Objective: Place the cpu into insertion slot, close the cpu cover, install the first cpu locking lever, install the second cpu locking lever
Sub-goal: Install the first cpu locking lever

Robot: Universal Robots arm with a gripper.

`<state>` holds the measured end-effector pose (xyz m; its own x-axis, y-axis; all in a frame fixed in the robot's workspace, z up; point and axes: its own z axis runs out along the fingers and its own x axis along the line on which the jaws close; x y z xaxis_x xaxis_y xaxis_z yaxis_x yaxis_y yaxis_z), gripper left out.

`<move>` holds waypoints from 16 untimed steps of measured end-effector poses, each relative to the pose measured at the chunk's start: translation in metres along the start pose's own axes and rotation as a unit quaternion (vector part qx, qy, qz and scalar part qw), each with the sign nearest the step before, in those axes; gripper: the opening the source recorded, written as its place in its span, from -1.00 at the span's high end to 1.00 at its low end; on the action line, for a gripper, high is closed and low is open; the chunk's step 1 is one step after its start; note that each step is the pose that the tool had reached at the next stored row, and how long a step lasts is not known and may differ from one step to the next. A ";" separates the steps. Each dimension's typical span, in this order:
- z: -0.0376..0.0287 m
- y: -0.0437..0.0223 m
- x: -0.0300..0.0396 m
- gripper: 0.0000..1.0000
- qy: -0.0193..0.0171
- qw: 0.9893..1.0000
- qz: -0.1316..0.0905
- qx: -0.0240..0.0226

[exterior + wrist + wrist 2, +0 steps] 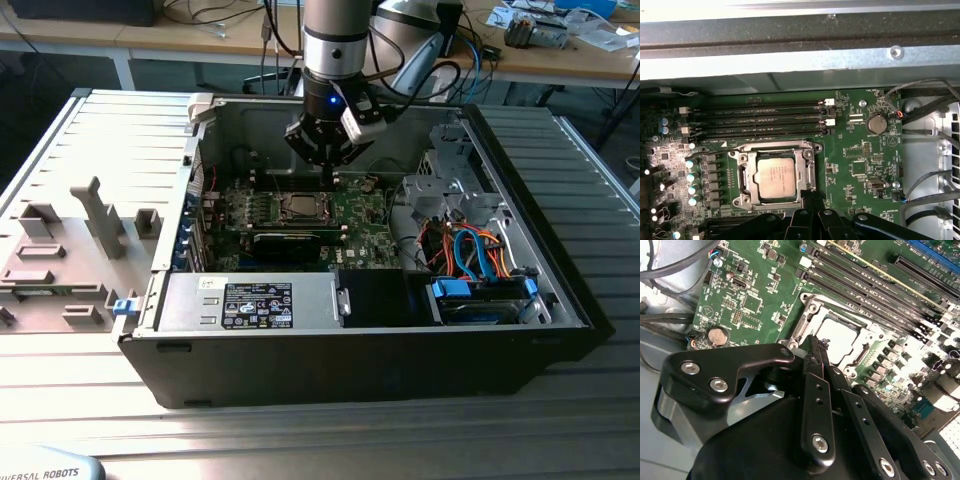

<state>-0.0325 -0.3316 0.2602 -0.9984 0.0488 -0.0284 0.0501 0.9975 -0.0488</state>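
One pincer [815, 343], tips together | cpu [774, 175] lies flat just beside its tips.

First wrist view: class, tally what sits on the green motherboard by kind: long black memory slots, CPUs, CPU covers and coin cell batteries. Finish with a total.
memory slots: 4
cpu: 1
cpu cover: 1
coin cell battery: 1
Total: 7

Dull silvery metal cpu [774, 179], shiny metal cpu cover [807, 170], matt black fingers [817, 400], glossy green motherboard [855, 145]
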 end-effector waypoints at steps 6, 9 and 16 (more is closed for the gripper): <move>0.0000 0.0000 0.0000 0.79 0.006 1.000 -0.012 0.000; 0.0000 0.0000 0.0000 0.79 0.005 1.000 -0.018 0.000; -0.0002 -0.0004 0.0002 0.79 0.005 1.000 -0.018 0.000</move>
<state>-0.0327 -0.3320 0.2603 -0.9998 0.0131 -0.0158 0.0138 0.9987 -0.0494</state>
